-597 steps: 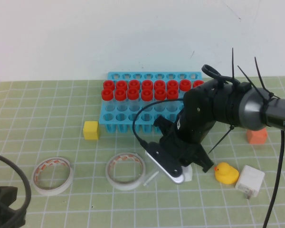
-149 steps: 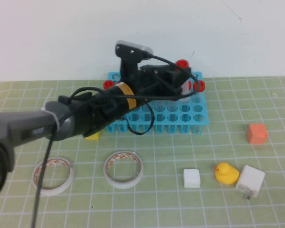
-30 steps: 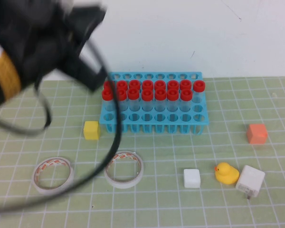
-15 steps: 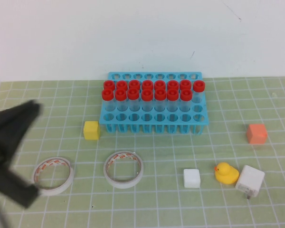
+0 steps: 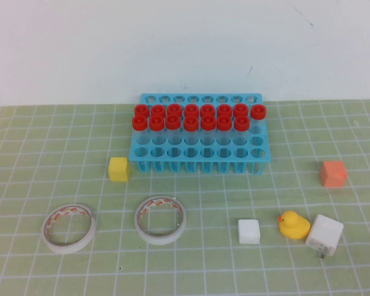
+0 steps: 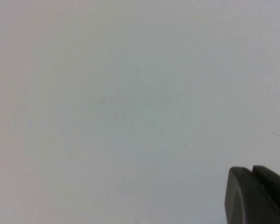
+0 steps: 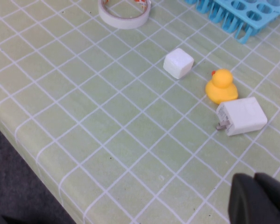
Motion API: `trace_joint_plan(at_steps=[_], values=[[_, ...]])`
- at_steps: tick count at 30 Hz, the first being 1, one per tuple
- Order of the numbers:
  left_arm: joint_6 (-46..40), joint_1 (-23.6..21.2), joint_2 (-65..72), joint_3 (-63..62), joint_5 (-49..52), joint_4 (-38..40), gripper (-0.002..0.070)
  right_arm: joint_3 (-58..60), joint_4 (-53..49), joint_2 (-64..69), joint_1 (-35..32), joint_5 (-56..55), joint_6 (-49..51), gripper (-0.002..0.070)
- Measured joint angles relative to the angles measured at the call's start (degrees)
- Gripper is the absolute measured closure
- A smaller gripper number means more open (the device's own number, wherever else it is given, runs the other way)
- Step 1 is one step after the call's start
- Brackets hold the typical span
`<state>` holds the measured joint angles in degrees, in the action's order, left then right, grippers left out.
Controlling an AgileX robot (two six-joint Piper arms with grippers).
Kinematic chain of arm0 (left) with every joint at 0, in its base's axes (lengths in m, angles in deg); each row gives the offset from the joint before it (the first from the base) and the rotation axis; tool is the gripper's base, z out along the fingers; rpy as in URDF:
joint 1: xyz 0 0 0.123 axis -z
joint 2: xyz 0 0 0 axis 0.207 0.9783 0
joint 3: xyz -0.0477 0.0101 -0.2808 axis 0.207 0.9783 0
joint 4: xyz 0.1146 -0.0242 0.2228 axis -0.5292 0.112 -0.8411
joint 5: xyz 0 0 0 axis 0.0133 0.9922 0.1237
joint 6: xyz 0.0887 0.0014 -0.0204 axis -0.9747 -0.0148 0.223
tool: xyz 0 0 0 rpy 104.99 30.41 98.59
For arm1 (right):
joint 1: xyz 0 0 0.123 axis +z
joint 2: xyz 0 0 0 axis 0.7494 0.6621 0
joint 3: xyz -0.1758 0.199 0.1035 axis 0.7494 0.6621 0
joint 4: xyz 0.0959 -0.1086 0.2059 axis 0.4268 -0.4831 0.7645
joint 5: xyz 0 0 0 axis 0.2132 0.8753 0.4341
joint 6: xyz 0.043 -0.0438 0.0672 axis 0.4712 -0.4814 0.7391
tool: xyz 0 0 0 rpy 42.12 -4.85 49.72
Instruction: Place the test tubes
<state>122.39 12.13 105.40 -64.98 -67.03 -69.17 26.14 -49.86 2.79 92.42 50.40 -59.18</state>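
You're hovering left claw [image 6: 253, 186] facing wall [image 6: 130, 93], right claw [image 7: 255, 193] over surface [image 7: 84, 116], both closed empty; likely light, slick, brittle test tubes [image 5: 190, 126] want pinching below caps [image 5: 191, 111].

left tool [image 6: 253, 191]: cut off at edge | right tool [image 7: 255, 198]: cut off | rack [image 7: 252, 16]: cropped

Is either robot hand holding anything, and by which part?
Nothing: the left gripper, facing the blank wall, and the right gripper, above the table's near edge, are shut and empty.
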Motion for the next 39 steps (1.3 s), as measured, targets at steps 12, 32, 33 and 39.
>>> trace_joint_plan(at_steps=[12, 32, 33, 39], values=[[1.08, 0.0, -0.47, 0.0, 5.57, -2.49, 0.0675, 0.0, 0.0, 0.0, 0.0, 0.0, -0.1, 0.0678], [-55.86, -17.15, -6.66, 14.83, 2.55, 65.45, 0.0675, 0.0, 0.22, 0.0, 0.0, 0.0, -0.1, 0.0678], [-58.47, -17.29, -8.16, 16.4, 1.28, 68.1, 0.0675, 0.0, 0.22, 0.0, 0.0, 0.0, -0.1, 0.0678], [-67.05, -17.62, -16.79, 25.17, -0.71, 77.42, 0.0675, 0.0, 0.32, 0.0, 0.0, 0.0, -0.1, 0.0678]])
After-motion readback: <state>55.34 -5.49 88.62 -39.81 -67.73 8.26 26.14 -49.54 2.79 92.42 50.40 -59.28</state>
